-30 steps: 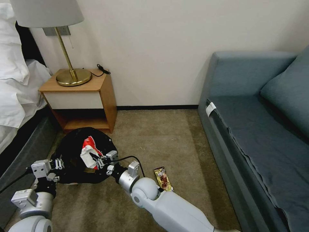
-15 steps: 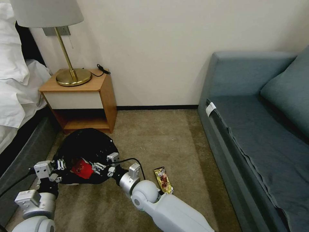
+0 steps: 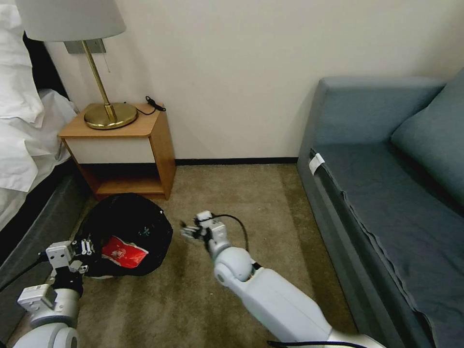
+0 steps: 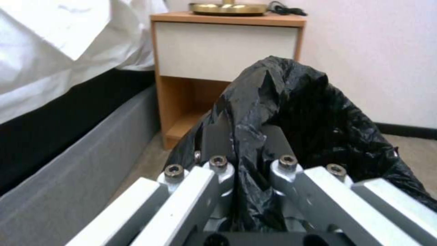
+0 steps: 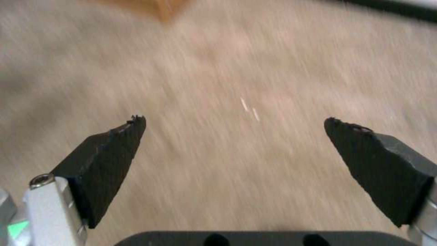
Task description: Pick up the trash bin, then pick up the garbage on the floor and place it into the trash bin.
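The trash bin [image 3: 126,227], lined with a crinkly black bag, is by the nightstand at lower left. A red-white wrapper [image 3: 124,252], a piece of the garbage, lies inside it. My left gripper [image 3: 85,249] is shut on the bin's near rim. In the left wrist view, the left gripper [image 4: 248,136] pinches the black bag of the trash bin [image 4: 319,112] between its fingers. My right gripper [image 3: 188,233] hangs open over bare carpet just right of the bin. In the right wrist view, the right gripper [image 5: 234,120] has its jaws spread wide with nothing between them.
A wooden nightstand [image 3: 125,150] with a brass lamp [image 3: 104,113] stands against the wall behind the bin. The bed [image 3: 29,159] runs along the left. A blue sofa [image 3: 386,193] fills the right. Carpet [image 3: 251,198] lies between them.
The right gripper let the red-white wrapper drop into the bin, then pulled out and swung right over the carpet, open. The left gripper kept its hold on the rim.
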Controlling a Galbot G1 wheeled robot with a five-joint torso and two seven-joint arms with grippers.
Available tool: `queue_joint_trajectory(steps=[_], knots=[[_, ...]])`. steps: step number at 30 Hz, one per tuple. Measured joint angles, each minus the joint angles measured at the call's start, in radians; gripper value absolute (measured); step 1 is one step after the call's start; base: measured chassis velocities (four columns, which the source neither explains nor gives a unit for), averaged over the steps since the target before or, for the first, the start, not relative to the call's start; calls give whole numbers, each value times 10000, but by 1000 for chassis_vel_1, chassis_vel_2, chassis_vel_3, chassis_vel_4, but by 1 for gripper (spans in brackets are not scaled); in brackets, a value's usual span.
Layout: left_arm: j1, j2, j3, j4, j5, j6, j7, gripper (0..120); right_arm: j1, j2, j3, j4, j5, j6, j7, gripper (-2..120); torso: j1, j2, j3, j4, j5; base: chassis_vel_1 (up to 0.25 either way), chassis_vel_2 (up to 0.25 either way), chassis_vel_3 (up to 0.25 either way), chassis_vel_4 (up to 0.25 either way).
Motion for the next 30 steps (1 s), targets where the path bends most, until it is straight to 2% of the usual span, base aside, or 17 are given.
queue_joint_trajectory(steps=[4, 8, 13, 17, 30], knots=[[-136, 120, -95, 168, -408, 208, -371, 4, -275, -302, -233, 330, 720, -847, 564, 100, 0, 0, 0, 2, 1, 0, 0, 0, 0], [-99, 142, -111, 18, -623, 381, -613, 4, -513, -446, -613, 414, 1074, -1119, 786, 100, 0, 0, 0, 2, 0, 0, 0, 0, 0], [-41, 128, -127, -165, -658, 434, -770, 4, -638, -656, -976, 583, 1691, -1170, 1048, 100, 0, 0, -1, 3, 2, 0, 0, 0, 0], [-98, 94, -83, -228, -771, 502, -969, 4, -666, -1189, -1357, 911, 2433, -1336, 1236, 100, 0, 0, -1, 2, -1, 0, 0, 0, 0], [-590, 411, -118, -551, -1558, 1004, -1539, 4, -1110, -1504, -1494, 624, 2312, -988, 1180, 100, 0, 0, 0, 2, 1, 0, 0, 0, 0]])
